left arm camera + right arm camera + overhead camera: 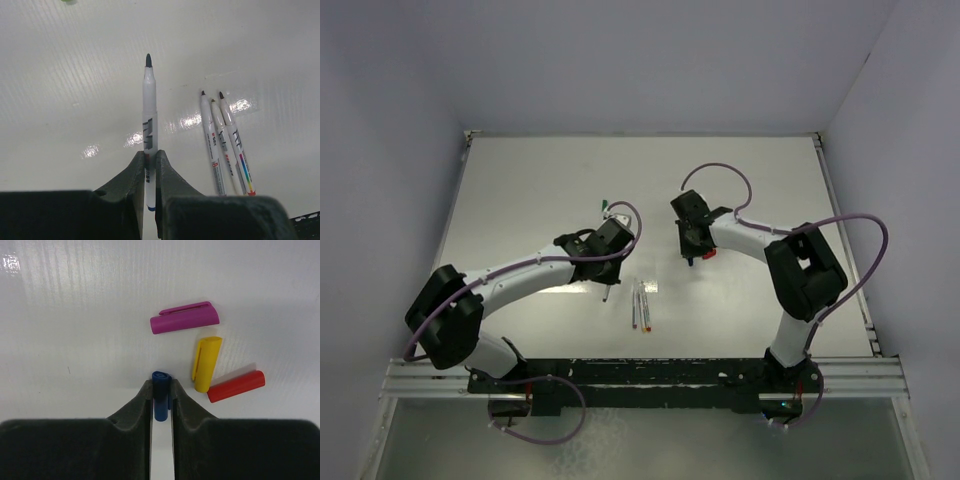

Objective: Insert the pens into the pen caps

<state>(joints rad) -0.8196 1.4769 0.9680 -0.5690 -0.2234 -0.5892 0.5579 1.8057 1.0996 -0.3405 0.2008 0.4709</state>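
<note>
step in hand: mating one pen with its cap, pen picked up, cap still on the table, not yet joined. left claw [150, 161] is almost closed, clamped on a pen [149, 115] near its tail, dark tip sticking out ahead. right claw [161, 395] is narrow too, pinching the blue cap [161, 382] between its tips. next move probably needs both claws brought together, tip lined up with the cap mouth, then a push. three pens [225, 142] lie on the table [75, 75] right of the left claw. magenta cap [185, 318], yellow cap [206, 362] and red cap [236, 386] lie ahead-right of the right claw.

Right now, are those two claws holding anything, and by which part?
Left gripper pinches a pen near its back end; right gripper pinches the blue cap by its sides.
</note>
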